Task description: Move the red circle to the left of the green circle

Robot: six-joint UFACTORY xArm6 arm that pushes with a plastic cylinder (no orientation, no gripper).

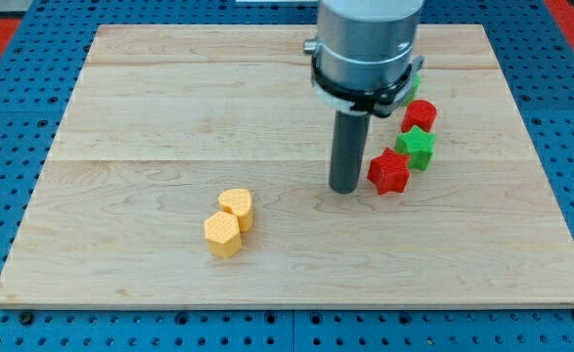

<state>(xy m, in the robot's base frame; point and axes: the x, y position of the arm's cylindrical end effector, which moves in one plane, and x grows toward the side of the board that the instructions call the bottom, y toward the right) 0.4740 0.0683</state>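
The red circle (419,115) sits right of the board's middle. The green circle (411,87) is just above it, mostly hidden behind the arm. A green star (417,147) lies below the red circle and a red star (389,171) lies below-left of that. My tip (344,188) rests on the board just left of the red star, close to it, and below-left of the red circle.
Two yellow blocks, a heart-like one (236,205) and a hexagon (222,234), touch each other left of and below my tip. The wooden board (169,108) lies on a blue pegboard; the arm's grey body (365,44) hangs over the upper middle.
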